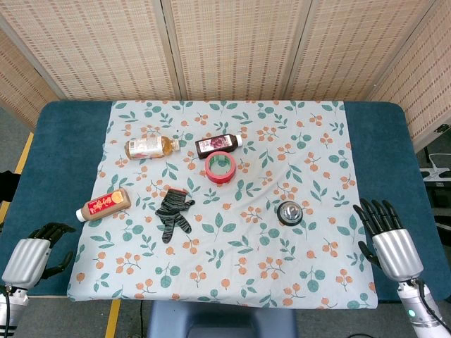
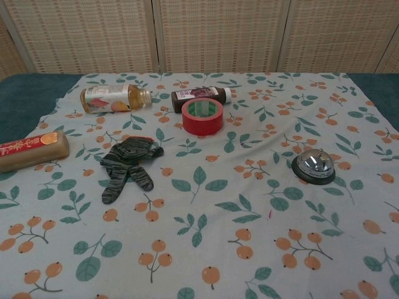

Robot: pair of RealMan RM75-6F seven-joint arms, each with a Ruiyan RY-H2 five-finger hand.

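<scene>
A silver call bell (image 1: 289, 212) on a dark base sits on the leaf-and-berry tablecloth (image 1: 232, 282), toward its right side, and it is the object nearest our right hand (image 1: 384, 236). That hand rests just off the cloth's right edge on the blue table (image 1: 67, 148), fingers spread and pointing away from us, holding nothing; the bell lies to its left and slightly farther up the table, clearly apart from it. Our left hand (image 1: 35, 253) waits at the near left corner, fingers loosely curled with gaps between them, gripping nothing. Closest to it is a brown bottle with a red label (image 1: 103, 204), lying on its side near the cloth's left edge. A striped dark glove (image 1: 173, 213) lies just right of that bottle. Beyond the glove, a red roll of tape (image 1: 220, 167) sits near the centre, with a dark bottle (image 1: 218, 144) just behind it and an amber bottle (image 1: 151, 146) farther left, both on their sides.
</scene>
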